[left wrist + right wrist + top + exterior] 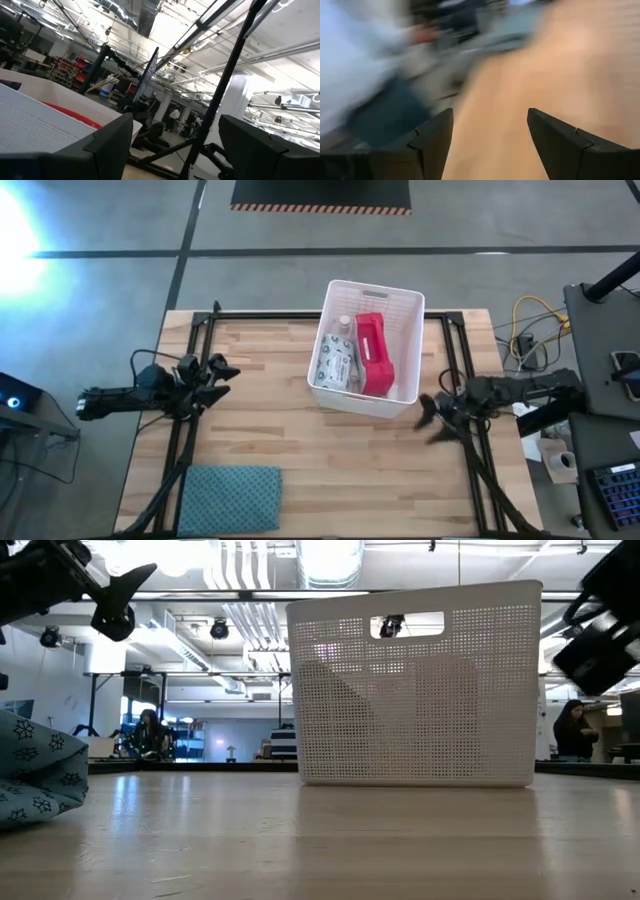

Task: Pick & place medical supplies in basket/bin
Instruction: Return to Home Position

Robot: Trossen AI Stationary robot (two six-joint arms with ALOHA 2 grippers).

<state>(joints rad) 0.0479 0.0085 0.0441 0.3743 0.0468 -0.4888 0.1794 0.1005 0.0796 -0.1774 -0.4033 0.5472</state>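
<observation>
Left hand (222,372) hangs over the left side of the surface (300,440), well apart from the white bin (412,330). Its fingers (107,145) are spread wide with nothing between them. Right hand (432,418) sits off the bin's right corner nearest the camera, near it but not touching. Its fingers (432,135) are also spread and empty; the rest of the right wrist view is too blurred to read. The low view puts both hands up off the surface.

The bin stands upright at the far middle of the surface. Inside are the red pouch (372,352), the white wipes packet (338,365) beside it, and a small bottle (344,325) at the far end. The blue-grey cloth (230,498) lies folded at the near left corner, outside the bin.
</observation>
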